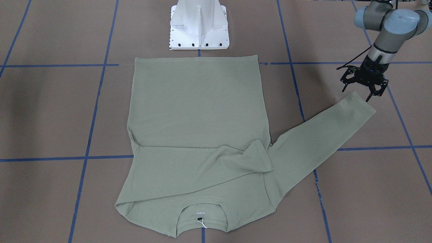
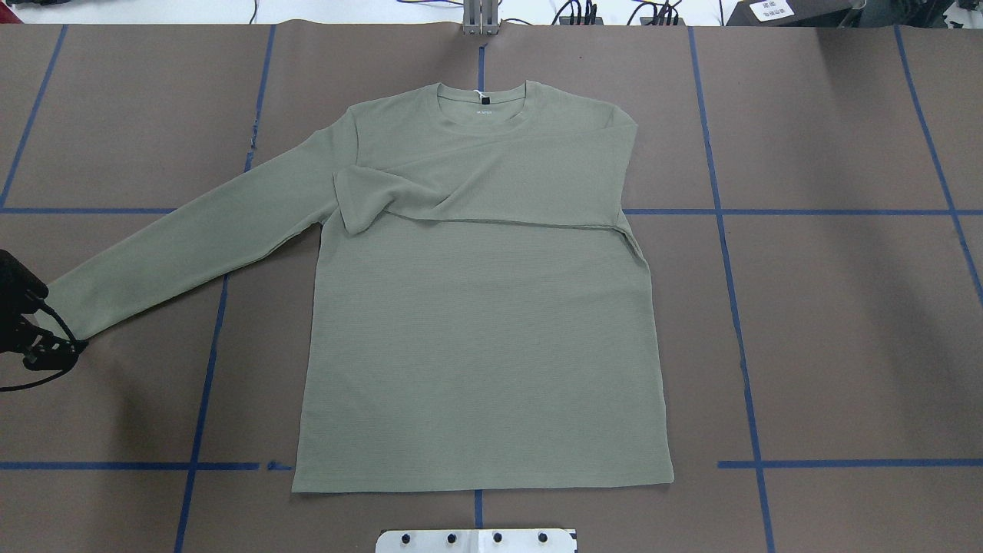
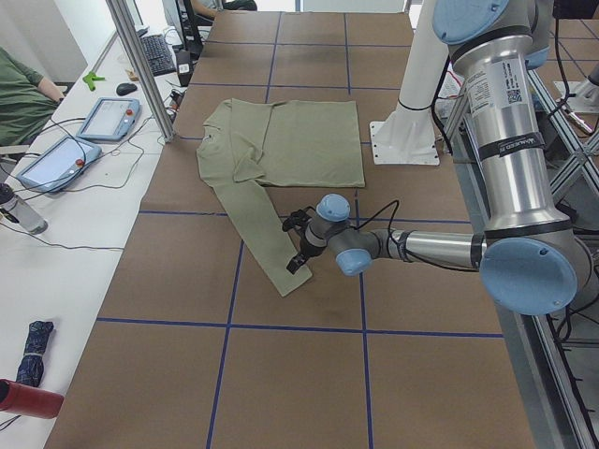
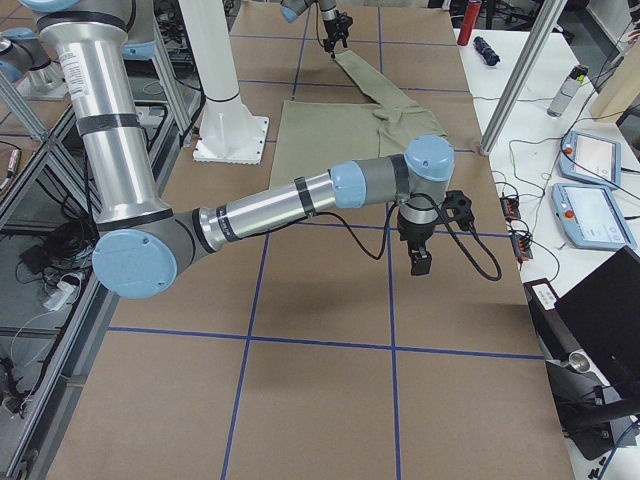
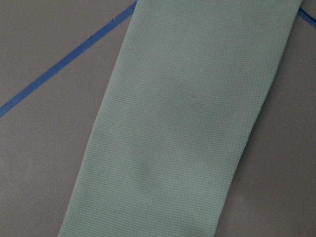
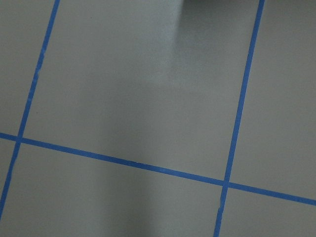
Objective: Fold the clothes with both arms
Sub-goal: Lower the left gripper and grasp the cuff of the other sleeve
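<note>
The left pincer [image 1: 361,90], apparently open and empty, hangs at the outstretched cuff [image 1: 363,103] of the shirt [image 1: 199,108] for folding; the right pincer is open too.

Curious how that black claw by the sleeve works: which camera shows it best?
Front-facing view: the left gripper shows whole, fingers spread, beside the cuff. Overhead clips it at the edge; side views show it small; its wrist camera sees only sleeve and taped table.

Even, diffuse o/h light, soft shadows; wrist cams slightly blurry.
</note>
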